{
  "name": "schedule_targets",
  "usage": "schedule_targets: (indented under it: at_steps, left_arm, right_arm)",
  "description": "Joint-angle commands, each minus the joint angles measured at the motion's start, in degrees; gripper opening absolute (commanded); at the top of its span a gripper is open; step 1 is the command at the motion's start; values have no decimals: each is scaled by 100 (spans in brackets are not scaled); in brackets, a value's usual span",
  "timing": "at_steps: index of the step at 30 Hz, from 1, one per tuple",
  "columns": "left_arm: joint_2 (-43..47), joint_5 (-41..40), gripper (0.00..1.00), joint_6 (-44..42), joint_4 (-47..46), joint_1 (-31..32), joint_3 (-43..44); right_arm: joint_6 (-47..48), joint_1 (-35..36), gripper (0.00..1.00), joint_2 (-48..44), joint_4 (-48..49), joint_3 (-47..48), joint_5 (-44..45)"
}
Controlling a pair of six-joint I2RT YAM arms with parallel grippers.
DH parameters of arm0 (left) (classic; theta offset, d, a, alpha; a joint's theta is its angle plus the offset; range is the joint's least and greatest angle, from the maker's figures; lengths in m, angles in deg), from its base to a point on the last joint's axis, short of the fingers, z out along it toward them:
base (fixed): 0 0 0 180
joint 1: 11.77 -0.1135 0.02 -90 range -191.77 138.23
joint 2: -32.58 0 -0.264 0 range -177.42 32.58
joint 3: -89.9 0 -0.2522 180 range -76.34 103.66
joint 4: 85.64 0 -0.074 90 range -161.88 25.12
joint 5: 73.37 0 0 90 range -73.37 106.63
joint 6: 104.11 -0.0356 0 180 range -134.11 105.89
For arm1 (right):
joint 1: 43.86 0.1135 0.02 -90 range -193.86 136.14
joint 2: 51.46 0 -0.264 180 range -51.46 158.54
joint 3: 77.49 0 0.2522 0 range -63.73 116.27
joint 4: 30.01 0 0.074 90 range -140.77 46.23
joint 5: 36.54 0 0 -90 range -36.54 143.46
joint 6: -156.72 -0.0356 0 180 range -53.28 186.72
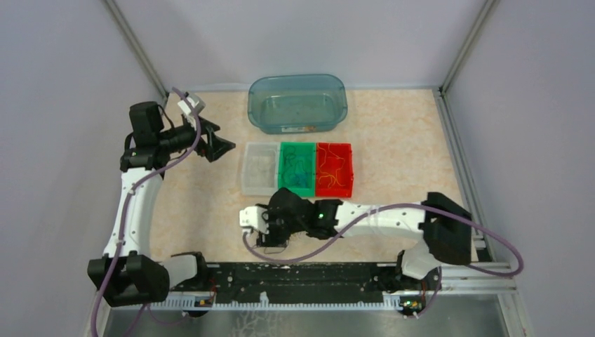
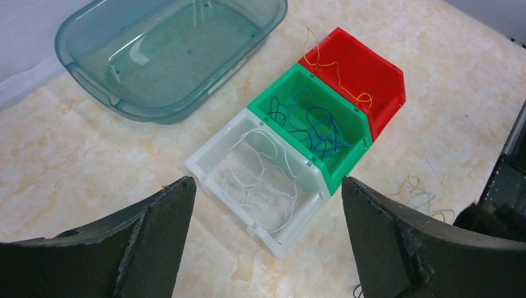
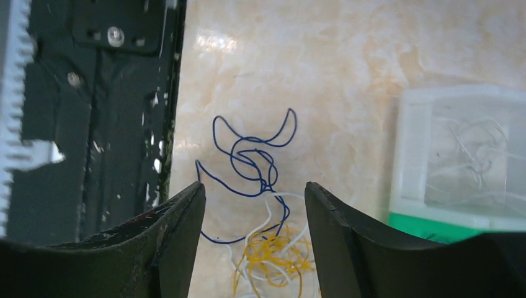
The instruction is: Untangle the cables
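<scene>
**Marbled tabletop, one small knot of wire at its near edge**

Beige marbled table [image 1: 407, 140], with grey walls on three sides. A teal tub [image 1: 337, 112] sits at the far edge. Nearer the middle stand a white bin [image 2: 205, 162], a green bin [image 2: 347, 167] and a red bin [image 2: 387, 105], touching in a row. They hold white, blue and yellow-orange wires in turn.

The unsorted cables [image 3: 267, 248] lie at the table's near edge, just beside the black base rail [image 3: 93, 124]. A blue wire [image 3: 248, 162] loops out toward the rail. Behind it, a yellow clump [image 3: 273, 256] is knotted with a white strand [image 3: 268, 214].

The right gripper [image 3: 254, 186] hangs over this knot with its jaws spread and nothing pinched between them. The left gripper [image 2: 267, 186] hovers off the table's left side with its jaws wide apart, facing the bins.

These wires look nearly weightless and limp, so they will probably bend rather than resist. They are far thinner than a finger and lie flat on the table, so a closing pinch could easily miss or slip off. The blue wire's open loop stands clear of the yellow clump and seems the best place to take hold. Lifting there would likely drag the whole knot along unless the other gripper pins it.
</scene>
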Motion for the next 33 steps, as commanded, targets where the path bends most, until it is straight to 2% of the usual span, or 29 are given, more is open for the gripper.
schedule_targets:
  at_steps: [1,8,13,20,21,24,29,33]
  left_arm:
    - [-99,-45,93,524,-270,-75,304]
    - [36,32,93,727,-451,-77,235]
    - [29,28,92,723,-402,-78,360]
    - [107,92,91,703,-350,-85,346]
    - [110,100,91,696,-356,-87,339]
    - [124,102,91,689,-350,-85,341]
    - [184,96,91,654,-328,-87,364]
    - [261,35,91,754,-340,-87,505]
  right_arm:
    - [2199,358,62,723,-908,615,118]
    - [2951,687,62,1594,-915,811,586]
    - [3114,758,54,2093,-679,964,845]
    - [3084,758,33,2319,-578,1244,980]
    - [3079,758,28,2304,-567,1256,958]
    - [2996,757,1,2280,-553,1355,895]
    - [2470,743,0,2183,-195,1524,953]
    - [1447,554,0,1877,320,1720,1128]
